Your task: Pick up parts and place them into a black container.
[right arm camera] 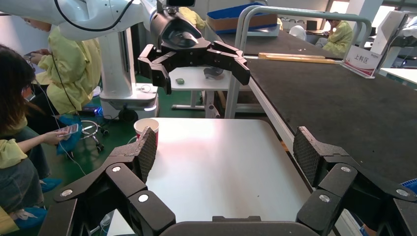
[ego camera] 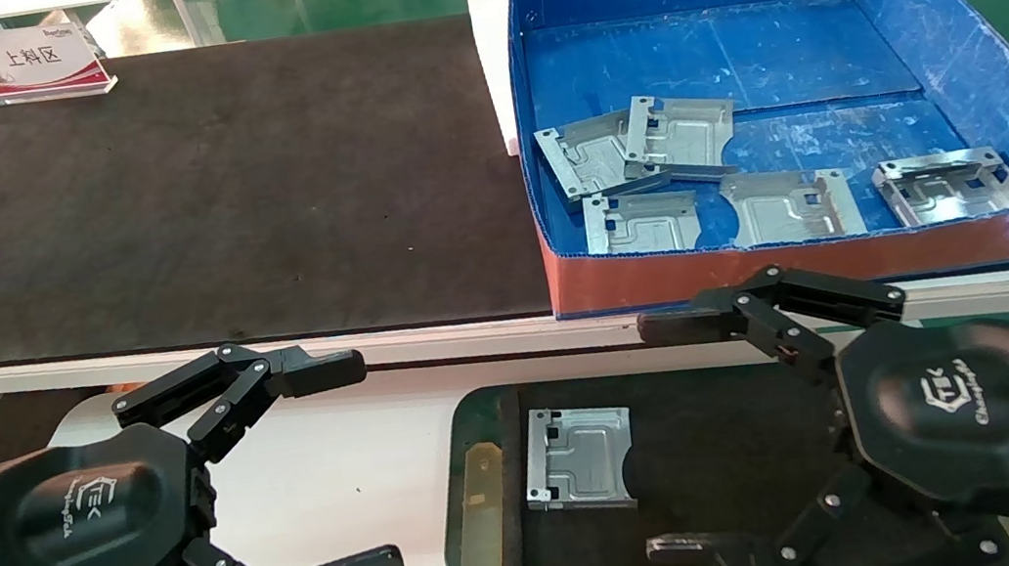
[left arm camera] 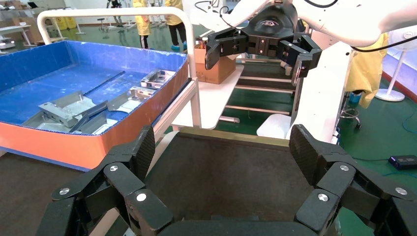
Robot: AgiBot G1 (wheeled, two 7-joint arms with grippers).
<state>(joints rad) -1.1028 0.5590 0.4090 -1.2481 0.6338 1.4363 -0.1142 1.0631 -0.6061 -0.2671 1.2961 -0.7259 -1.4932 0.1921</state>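
Note:
One silver-grey part (ego camera: 579, 458) lies flat at the left end of the black container (ego camera: 736, 458), a shallow tray with a yellow-brown rim. Several more parts (ego camera: 676, 135) lie in the blue box (ego camera: 975, 49), and the left wrist view shows these parts (left arm camera: 64, 110) too. My left gripper (ego camera: 367, 465) hovers open over the white table, left of the tray, holding nothing. My right gripper (ego camera: 660, 439) hovers open above the tray's middle, right of the lone part, also empty. The left wrist view looks past my open left gripper (left arm camera: 223, 152) onto the tray floor (left arm camera: 226, 182).
The blue box with a red-brown front (ego camera: 788, 263) stands on the wide black tabletop (ego camera: 206, 197). A sign (ego camera: 34, 63) stands at the far left. A white table (right arm camera: 221, 162) with a red paper cup (right arm camera: 146, 127) lies under my left arm. People stand nearby.

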